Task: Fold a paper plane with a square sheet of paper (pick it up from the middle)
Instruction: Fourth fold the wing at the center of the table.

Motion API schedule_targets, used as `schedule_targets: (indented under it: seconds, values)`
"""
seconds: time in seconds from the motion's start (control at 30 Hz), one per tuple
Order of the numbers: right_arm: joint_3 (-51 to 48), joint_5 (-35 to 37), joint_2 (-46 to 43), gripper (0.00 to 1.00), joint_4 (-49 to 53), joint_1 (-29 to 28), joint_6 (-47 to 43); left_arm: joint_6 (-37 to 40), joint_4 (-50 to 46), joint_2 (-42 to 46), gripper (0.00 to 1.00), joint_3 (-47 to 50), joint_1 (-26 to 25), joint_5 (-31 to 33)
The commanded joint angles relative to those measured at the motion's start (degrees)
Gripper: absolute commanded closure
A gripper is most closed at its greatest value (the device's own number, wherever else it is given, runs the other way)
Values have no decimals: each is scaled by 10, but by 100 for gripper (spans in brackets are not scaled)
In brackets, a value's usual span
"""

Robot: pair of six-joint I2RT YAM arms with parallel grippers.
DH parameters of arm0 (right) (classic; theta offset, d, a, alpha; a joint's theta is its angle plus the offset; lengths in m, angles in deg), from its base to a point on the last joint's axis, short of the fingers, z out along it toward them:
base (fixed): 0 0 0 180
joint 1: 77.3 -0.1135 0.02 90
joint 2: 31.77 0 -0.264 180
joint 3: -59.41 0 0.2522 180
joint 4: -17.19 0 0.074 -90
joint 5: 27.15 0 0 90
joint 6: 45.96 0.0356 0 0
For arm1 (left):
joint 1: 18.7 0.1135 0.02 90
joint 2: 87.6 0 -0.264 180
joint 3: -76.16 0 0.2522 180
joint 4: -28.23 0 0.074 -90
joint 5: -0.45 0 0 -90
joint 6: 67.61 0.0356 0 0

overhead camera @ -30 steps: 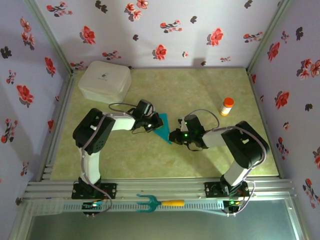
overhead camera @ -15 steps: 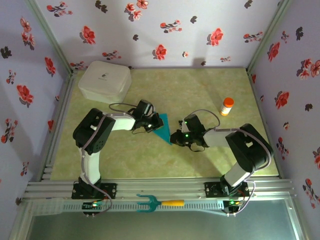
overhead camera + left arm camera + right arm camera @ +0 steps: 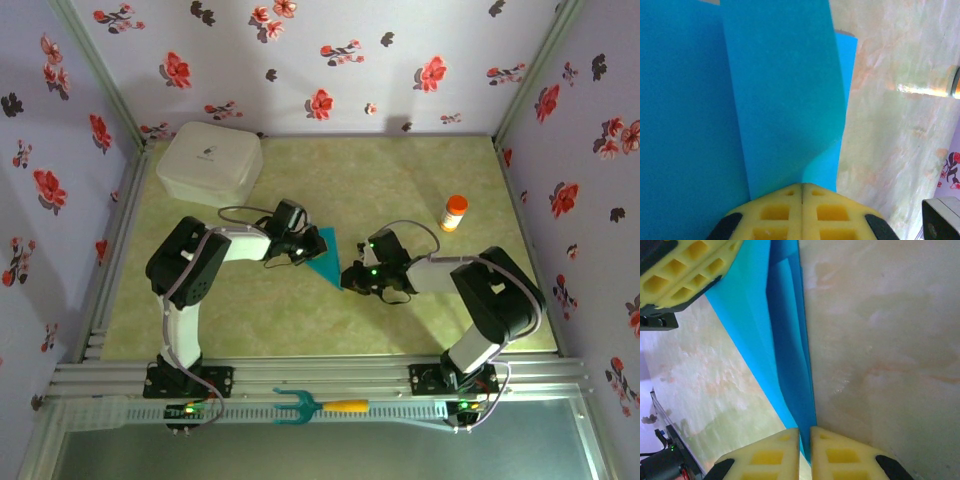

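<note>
The teal-blue sheet of paper [image 3: 325, 260] lies mid-table, folded into a pointed wedge with its tip toward the near right. My left gripper [image 3: 303, 249] is shut on its far-left edge. In the left wrist view the yellow pads [image 3: 801, 186] meet on the paper [image 3: 780, 90], which rises as a curved flap. My right gripper [image 3: 349, 277] is at the tip. In the right wrist view its jaws [image 3: 805, 432] stand a narrow slit apart, with the folded tip [image 3: 790, 350] in the slit. The left fingers [image 3: 685, 270] show at that view's top left.
A white lidded box [image 3: 208, 163] sits at the back left. An orange pill bottle [image 3: 454, 212] stands at the right. A teal fork-shaped tool with a yellow handle [image 3: 315, 406] lies on the near rail. Flowered walls close three sides.
My right jaws have eased slightly apart around the paper's tip, and the right arm has shifted a little. The left gripper and the paper have stayed put.
</note>
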Motion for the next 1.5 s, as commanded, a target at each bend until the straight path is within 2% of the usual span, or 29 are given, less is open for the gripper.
schedule_targets:
  seconds: [0.0, 0.23, 0.33, 0.63, 0.8, 1.0, 1.2, 1.47]
  values:
    - [3, 0, -14, 85, 49, 5, -10, 4, -20, -17, 99, 2, 3, 11]
    - [-4, -9, 1, 97, 54, 6, -15, 3, -19, -17, 99, 3, 3, 13]
    - [-1, -10, -1, 89, 67, 6, -18, 2, -19, -16, 99, 3, 3, 13]
    - [19, -2, -57, 83, 119, 6, -33, 4, -20, -14, 99, 5, 2, 17]
    - [68, 33, -99, 78, 160, 16, -49, 7, -21, -13, 99, 6, -1, 15]
    - [116, -28, -9, 96, 82, 15, -14, 8, -21, -14, 99, 6, -1, 15]
    - [149, -27, 59, 98, 42, 6, 1, 9, -22, -17, 99, 2, -1, 13]
    - [170, -21, 101, 98, 58, -4, -7, 9, -22, -18, 99, 1, -2, 12]
